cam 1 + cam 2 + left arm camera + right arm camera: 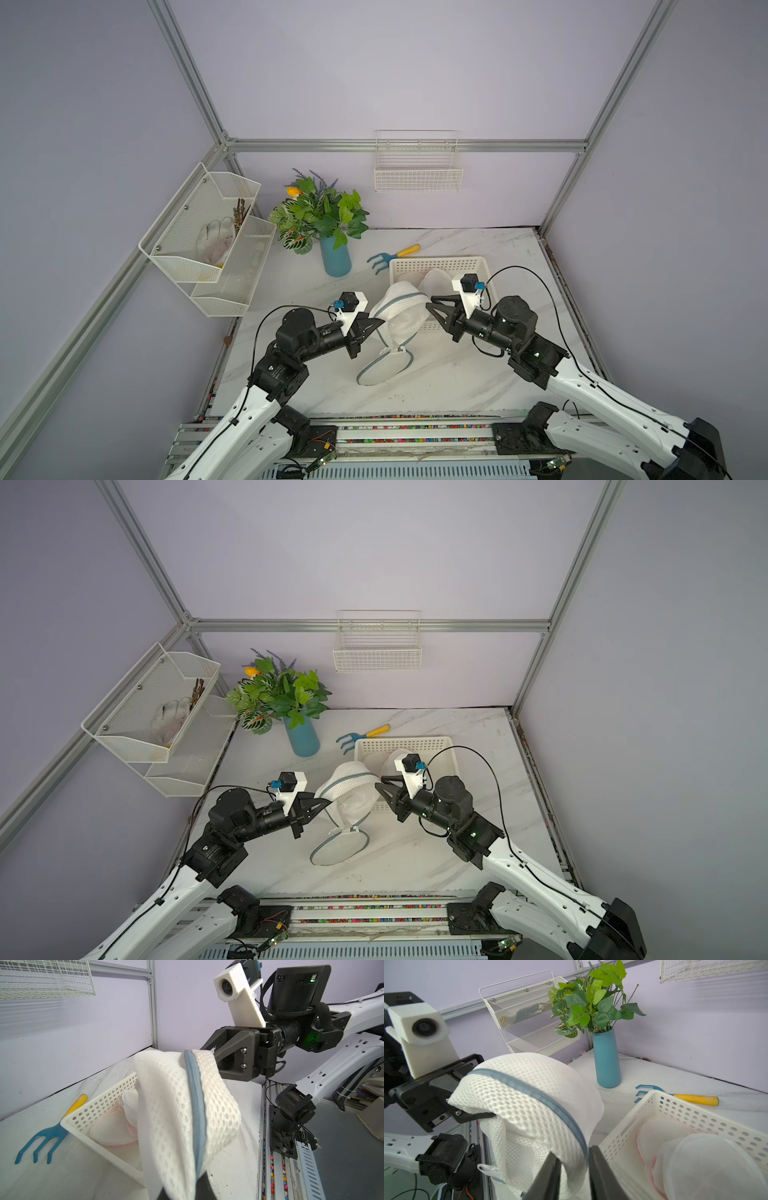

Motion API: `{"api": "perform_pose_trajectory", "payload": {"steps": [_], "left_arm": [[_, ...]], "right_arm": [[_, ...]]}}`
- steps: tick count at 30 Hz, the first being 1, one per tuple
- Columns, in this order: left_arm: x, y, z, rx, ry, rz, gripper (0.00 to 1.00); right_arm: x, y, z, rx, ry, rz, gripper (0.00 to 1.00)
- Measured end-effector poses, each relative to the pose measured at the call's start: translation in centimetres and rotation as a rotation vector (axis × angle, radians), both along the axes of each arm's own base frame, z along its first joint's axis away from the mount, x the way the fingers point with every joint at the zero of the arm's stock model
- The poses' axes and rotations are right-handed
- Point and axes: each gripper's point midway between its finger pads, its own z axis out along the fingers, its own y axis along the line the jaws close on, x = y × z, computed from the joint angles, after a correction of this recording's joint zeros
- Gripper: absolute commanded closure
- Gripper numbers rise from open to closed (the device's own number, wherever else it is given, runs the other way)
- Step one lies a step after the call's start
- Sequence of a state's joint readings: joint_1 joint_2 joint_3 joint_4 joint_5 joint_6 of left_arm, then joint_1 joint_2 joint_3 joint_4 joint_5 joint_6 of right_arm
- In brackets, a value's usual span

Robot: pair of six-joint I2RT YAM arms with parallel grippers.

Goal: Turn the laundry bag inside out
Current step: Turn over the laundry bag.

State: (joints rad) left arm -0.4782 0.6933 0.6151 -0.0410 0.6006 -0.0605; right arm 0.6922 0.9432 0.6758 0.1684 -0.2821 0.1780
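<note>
One laundry bag edge is clamped: left end effector; right end effector still closing.

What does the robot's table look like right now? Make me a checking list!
Surface: white marble table.
Job's things: laundry bag, top lifted, bottom hanging above the table.
Clutter: basket, rake, vase of plants.
Grippers: left gripper shut on the bag; right gripper astride its blue trim, grip unclear.
Cables: black cable looping off each wrist, clear of the bag.
Surroundings: wire shelf and mesh rack on the walls.
</note>
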Motion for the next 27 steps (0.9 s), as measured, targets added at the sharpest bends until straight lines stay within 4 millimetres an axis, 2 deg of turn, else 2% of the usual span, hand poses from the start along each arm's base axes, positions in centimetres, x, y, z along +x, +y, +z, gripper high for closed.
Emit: {"api": "perform_pose_trajectory", "payload": {"steps": [2, 8, 15, 18, 22, 27], "left_arm": [[0.0, 0.0, 0.1, -0.001, -0.002, -0.001, 1.0], [-0.3, 0.0, -0.2, 0.019, 0.005, -0.01, 1.0], [-1.0, -0.4, 1.3, 0.085, -0.049, -0.074, 1.0], [-1.3, -0.7, 1.5, 0.122, -0.068, -0.114, 1.0], [-1.7, -1.1, 0.9, 0.177, -0.071, -0.172, 1.0], [-2.3, -1.2, -0.2, 0.259, -0.069, -0.236, 1.0]], "right_arm": [[0.2, 0.2, 0.3, 0.008, -0.01, 0.002, 1.0], [0.6, 0.3, 1.8, 0.023, -0.035, -0.009, 1.0], [1.7, 0.9, 6.3, -0.004, -0.104, -0.022, 1.0], [2.4, 1.6, 7.3, -0.053, -0.114, -0.012, 1.0], [3.4, 2.6, 7.2, -0.144, -0.106, 0.008, 1.0], [4.1, 3.8, 6.1, -0.269, -0.071, 0.063, 1.0]]}}
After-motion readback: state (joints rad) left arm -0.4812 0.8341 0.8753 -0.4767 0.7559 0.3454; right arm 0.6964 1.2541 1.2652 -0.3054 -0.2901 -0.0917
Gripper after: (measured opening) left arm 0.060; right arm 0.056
